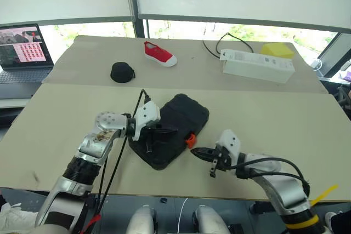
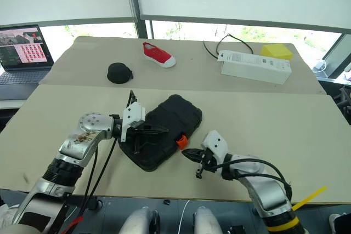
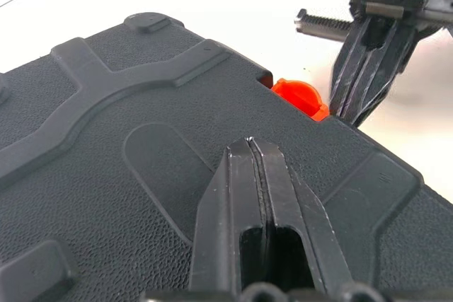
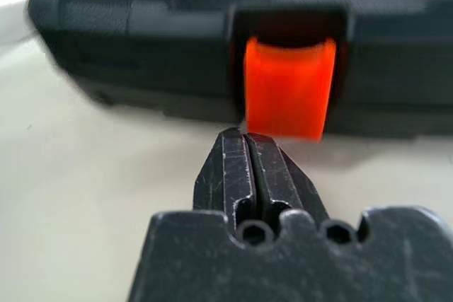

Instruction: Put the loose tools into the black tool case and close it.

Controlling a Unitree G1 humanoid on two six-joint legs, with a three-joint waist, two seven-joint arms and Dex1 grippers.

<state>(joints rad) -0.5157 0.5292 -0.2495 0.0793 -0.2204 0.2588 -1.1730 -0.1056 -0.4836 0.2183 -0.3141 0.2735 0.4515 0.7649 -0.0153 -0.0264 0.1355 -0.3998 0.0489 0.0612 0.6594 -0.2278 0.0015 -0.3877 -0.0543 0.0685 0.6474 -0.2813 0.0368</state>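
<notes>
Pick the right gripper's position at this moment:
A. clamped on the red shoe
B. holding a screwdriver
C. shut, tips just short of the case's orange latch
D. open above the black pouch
C: the right gripper is shut and empty, pointing at the orange latch of the closed black tool case.

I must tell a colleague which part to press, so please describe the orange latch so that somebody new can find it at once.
Start at the wide beige table and find the black tool case, lying shut near its front edge. The orange latch sits in a notch in the case's side wall, on the side facing the right tool, whose shut tips point at it. It is the only bright orange part on the otherwise black case.
</notes>
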